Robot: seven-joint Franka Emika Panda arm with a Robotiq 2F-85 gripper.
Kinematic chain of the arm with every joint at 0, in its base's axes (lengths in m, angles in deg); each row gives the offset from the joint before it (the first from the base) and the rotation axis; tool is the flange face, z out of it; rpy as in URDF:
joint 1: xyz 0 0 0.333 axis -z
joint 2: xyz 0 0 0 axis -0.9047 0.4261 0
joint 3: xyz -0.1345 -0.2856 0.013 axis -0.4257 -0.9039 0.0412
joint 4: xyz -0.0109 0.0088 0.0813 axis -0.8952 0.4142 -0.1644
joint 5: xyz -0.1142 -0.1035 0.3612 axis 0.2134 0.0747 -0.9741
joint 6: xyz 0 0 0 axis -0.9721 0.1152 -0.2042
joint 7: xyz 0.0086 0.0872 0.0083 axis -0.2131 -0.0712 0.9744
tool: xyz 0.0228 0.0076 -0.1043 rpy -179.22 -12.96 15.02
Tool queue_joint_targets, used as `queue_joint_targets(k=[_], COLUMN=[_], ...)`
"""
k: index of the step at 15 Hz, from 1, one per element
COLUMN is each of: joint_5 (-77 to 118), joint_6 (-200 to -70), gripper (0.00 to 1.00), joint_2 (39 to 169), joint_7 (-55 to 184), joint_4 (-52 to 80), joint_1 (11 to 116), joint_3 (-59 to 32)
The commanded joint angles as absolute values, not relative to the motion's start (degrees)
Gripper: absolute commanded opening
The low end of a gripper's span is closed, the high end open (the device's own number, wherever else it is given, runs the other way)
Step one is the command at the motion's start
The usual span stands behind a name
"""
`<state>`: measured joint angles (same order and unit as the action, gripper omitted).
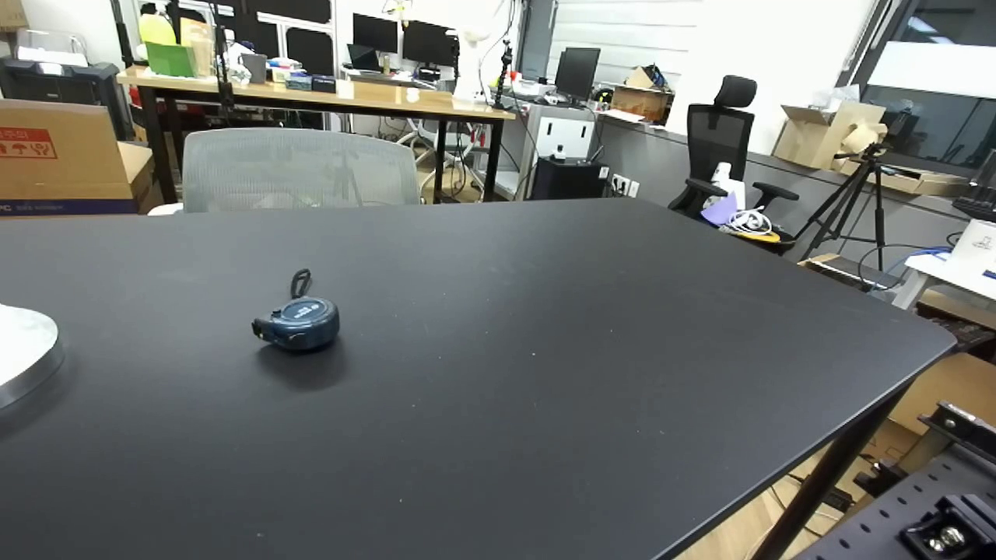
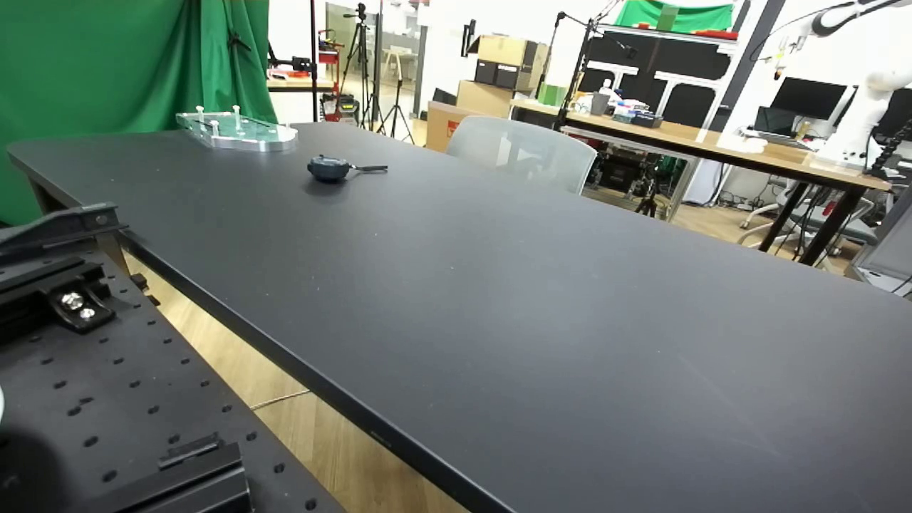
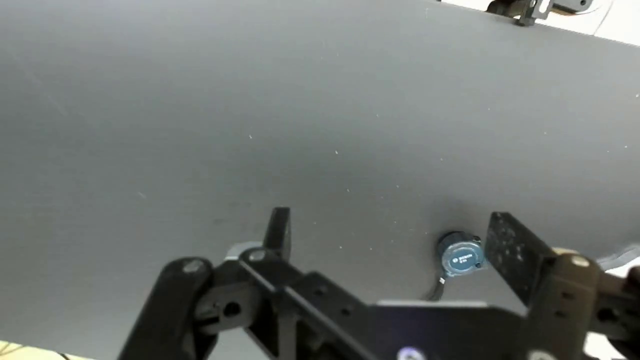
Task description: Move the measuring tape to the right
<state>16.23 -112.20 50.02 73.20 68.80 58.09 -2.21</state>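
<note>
The measuring tape is a small round blue-and-dark-grey case with a black strap loop. It lies on the dark table in both exterior views (image 1: 303,323) (image 2: 328,169) and in the wrist view (image 3: 462,258). My gripper (image 3: 391,214) shows only in the wrist view. Its two black fingers are wide apart with nothing held between them. In that view the tape appears between the fingers, close to the right finger, whose tip overlaps or nearly overlaps its edge. The gripper seems to be above the table; its exact height cannot be told. The end of the strap is partly hidden by the gripper body.
A clear plate with pegs (image 2: 239,133) stands on the dark table (image 2: 499,299) beyond the tape. A white round plate (image 1: 27,350) is at the table's left in an exterior view. A grey mesh chair (image 1: 299,167) stands behind the table. A perforated black mount (image 2: 128,385) borders the table edge.
</note>
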Motion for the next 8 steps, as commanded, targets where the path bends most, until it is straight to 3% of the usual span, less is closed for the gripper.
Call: queue_joint_targets(k=[1, 7, 8], joint_5=[17.0, 17.2, 16.7], joint_6=[-122.1, -133.1, -132.8], gripper=[1.00, 1.00, 1.00], joint_2=[58.6, 76.7, 70.4], joint_7=[73.4, 76.4, 75.4], joint_4=[67.9, 62.3, 66.7], joint_1=[53.3, 48.5, 48.1], joint_3=[2.2, 5.5, 5.3])
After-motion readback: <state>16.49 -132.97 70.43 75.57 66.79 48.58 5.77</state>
